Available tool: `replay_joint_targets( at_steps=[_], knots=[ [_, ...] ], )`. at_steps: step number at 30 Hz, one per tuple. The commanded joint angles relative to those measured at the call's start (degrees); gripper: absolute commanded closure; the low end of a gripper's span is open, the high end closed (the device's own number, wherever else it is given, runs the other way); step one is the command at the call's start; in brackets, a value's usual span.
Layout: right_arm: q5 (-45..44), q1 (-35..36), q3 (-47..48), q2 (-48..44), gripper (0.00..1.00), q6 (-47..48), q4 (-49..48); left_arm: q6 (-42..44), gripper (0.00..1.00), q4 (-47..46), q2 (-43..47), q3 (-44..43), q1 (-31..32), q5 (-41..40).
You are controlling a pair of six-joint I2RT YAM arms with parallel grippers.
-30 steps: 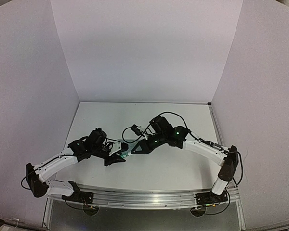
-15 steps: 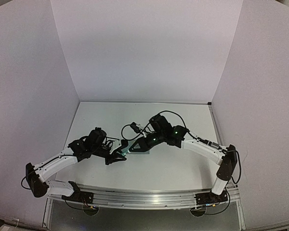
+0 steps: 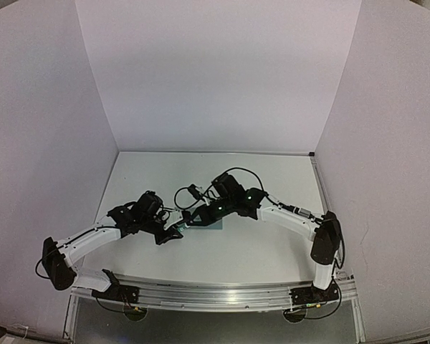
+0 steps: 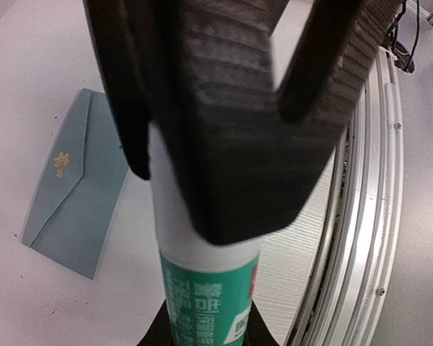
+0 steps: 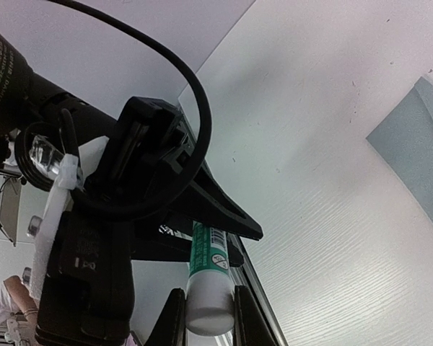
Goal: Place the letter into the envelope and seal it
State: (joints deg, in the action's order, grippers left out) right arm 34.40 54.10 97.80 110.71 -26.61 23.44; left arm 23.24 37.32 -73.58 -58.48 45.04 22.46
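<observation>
A glue stick (image 4: 211,299) with a green label and a white cap (image 5: 209,303) is held between both grippers above the table. My left gripper (image 4: 206,330) is shut on the green body. My right gripper (image 5: 209,321) is shut on the white cap. In the top view the left gripper (image 3: 172,233) and the right gripper (image 3: 189,221) meet tip to tip. The teal envelope (image 4: 78,194) lies flat on the table with its flap down and a small gold mark on it. It also shows as the envelope (image 3: 213,223) under the right arm and the envelope (image 5: 418,155). The letter is out of view.
The white table (image 3: 258,251) is enclosed by white walls at the back and on both sides. An aluminium rail (image 4: 379,216) runs along the near edge, close to the left gripper.
The right arm has swung left and the left gripper has shifted slightly with it, the glue stick staying between them. Both grips look unchanged.
</observation>
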Motion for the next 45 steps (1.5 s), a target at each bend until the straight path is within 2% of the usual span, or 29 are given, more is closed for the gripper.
replay_joint_targets(
  at_steps=[1, 5, 12, 22, 23, 30, 34, 35, 36, 37, 38, 41, 45],
  knots=[
    [1.4, 6.7, -1.6, 5.8, 1.0, -3.1, -3.4, 1.4, 1.0, -25.8, 0.8, -4.4, 0.4, 1.4],
    [0.0, 6.4, -3.9, 4.7, 1.0, -6.2, -6.6, 1.6, 1.0, -24.7, 1.8, -3.2, 0.3, 2.5],
    [-2.7, 5.0, -1.6, 2.5, 0.83, -10.1, -8.1, 3.4, 1.0, -22.2, 3.0, -1.1, 0.3, 2.5],
    [-5.1, 4.6, -1.5, 2.3, 0.74, -13.4, -10.7, 3.1, 1.0, -19.3, 2.8, -1.5, 0.3, 3.3],
    [-5.6, 4.5, -1.6, 2.2, 0.75, -13.5, -10.8, 3.0, 1.0, -19.3, 2.8, -1.5, 0.4, 3.3],
    [-8.4, 3.9, -3.2, -0.6, 0.99, -13.7, -11.9, 2.7, 1.0, -17.9, 3.1, -1.6, 0.3, 3.6],
    [-9.2, 3.2, -4.4, -2.0, 1.0, -14.8, -12.0, 1.7, 0.98, -17.2, 3.0, -1.2, 0.4, 4.7],
    [-9.7, 2.9, -4.9, -2.5, 1.0, -15.3, -11.9, 1.3, 0.82, -16.9, 3.0, -0.8, 0.3, 4.9],
    [-10.4, 2.5, -5.7, -3.1, 1.0, -15.9, -11.8, 0.9, 0.57, -16.9, 3.1, -0.5, 0.3, 4.9],
    [-11.0, 1.9, -6.8, -3.7, 1.0, -16.6, -11.7, 0.4, 0.24, -17.2, 3.3, 0.0, 0.4, 4.3],
    [-11.7, 1.2, -8.0, -4.4, 1.0, -17.5, -11.2, -0.3, 0.04, -17.8, 3.6, 0.6, 0.4, 2.9],
    [-16.5, -1.3, -11.5, -7.6, 1.0, -18.5, -6.6, -1.9, 0.0, -19.5, 4.4, 1.6, 0.3, -3.1],
    [-25.6, -6.9, -9.3, -8.4, 1.0, -14.8, 12.4, -2.0, 0.0, -19.6, 5.5, 2.3, 0.3, -9.7]
  ],
)
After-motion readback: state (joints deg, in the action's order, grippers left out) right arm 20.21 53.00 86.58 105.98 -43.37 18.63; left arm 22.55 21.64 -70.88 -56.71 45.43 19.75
